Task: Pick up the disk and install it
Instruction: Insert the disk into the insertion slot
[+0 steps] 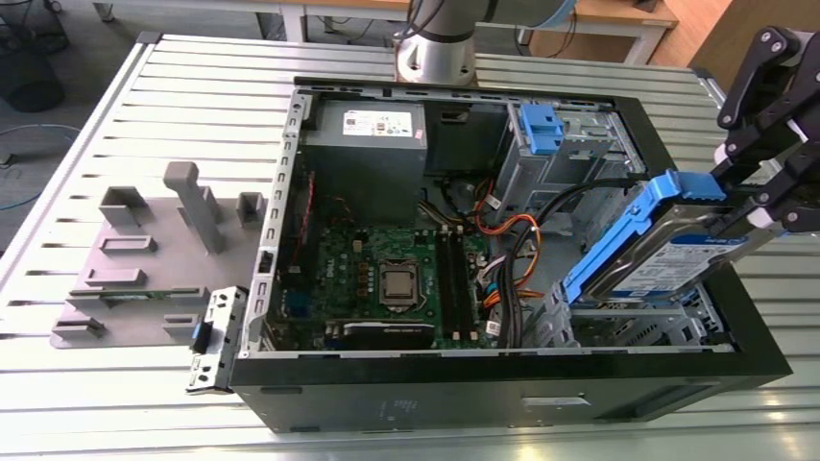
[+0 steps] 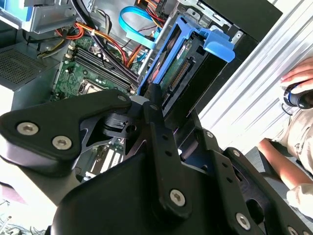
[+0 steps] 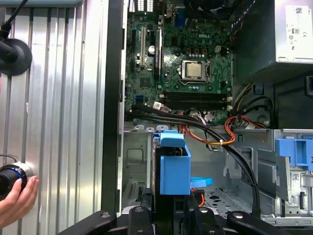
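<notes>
Computer case point(image 1: 423, 408) laid on its side, panel off, probably to leave the bays reachable from above. Disk point(image 1: 666, 257) at three o'clock of the case, tilted over the drive cage point(image 1: 628, 327), seemingly angled for sliding in. Gripper point(image 1: 759, 206) clamped on the disk's upper end. White-and-blue label point(image 1: 698, 250) facing up; print too small to read.

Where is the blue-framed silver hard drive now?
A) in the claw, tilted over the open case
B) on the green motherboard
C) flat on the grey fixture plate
A: the claw grips the blue-framed silver hard drive, tilted over the open black computer case.
</notes>
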`<state>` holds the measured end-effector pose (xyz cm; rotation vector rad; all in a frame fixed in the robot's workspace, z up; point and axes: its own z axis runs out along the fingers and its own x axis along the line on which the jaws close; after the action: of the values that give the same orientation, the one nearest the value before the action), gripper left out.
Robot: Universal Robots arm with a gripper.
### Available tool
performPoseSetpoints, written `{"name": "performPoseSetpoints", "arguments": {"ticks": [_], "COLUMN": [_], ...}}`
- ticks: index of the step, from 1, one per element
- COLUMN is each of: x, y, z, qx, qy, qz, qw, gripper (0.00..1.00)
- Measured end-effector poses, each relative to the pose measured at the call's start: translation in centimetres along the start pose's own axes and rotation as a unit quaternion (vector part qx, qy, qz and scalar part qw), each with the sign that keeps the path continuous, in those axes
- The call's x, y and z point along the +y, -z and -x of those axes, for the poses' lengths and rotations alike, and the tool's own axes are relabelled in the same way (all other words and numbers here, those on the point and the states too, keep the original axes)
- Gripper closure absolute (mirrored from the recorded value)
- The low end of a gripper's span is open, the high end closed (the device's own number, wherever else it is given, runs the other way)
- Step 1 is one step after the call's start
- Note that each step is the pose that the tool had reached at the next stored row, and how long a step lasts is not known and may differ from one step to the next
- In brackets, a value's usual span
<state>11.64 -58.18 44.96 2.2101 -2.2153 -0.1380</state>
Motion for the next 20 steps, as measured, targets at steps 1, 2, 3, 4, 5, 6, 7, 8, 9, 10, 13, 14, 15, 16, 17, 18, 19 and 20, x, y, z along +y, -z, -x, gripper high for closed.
{"name": "performPoseSetpoints", "arguments": {"ticks": [1,2,3,4,5,6,7,8,9,10,13,14,15,16,17,18,19,20], "x": [0.0,-0.01,-0.03,-0.04,-0.05,-0.05,-0.06,-0.06,-0.06,-0.07,-0.09,-0.09,-0.1,-0.1,-0.1,-0.1,-0.1,-0.1], "y": [-0.02,-0.03,-0.04,-0.05,-0.05,-0.06,-0.07,-0.09,-0.14,-0.21,-0.49,-0.58,-0.64,-0.67,-0.66,-0.67,-0.67,-0.68], "z": [0.01,0.02,0.03,0.05,0.07,0.08,0.09,0.09,0.1,0.09,0.08,0.08,0.07,0.07,0.07,0.07,0.07,0.07], "qx": [0.0,0.0,0.0,0.0,0.0,-0.0001,-0.0001,-0.0001,-0.0002,-0.0001,0.0,0.0,-0.0001,-0.0001,0.0,0.0,0.0,0.0], "qy": [0.0,0.0,0.0,0.0,0.0,-0.001,-0.001,-0.001,-0.001,-0.001,-0.001,-0.001,-0.001,-0.001,-0.001,-0.001,-0.001,-0.001], "qz": [0.0,0.0,0.0,0.0,0.0,0.0,0.0,0.0,0.0,0.0,-0.0001,-0.0001,-0.0001,-0.0001,-0.0001,-0.0001,-0.0001,-0.0001], "qw": [1.0,1.0,1.0,1.0,1.0,1.0,1.0,1.0,1.0,1.0,1.0,1.0,1.0,1.0,1.0,1.0,1.0,1.0], "gripper": [0.65,0.65,0.65,0.65,0.65,0.65,0.65,0.65,0.65,0.65,0.65,0.65,0.65,0.65,0.65,0.65,0.65,0.65]}}
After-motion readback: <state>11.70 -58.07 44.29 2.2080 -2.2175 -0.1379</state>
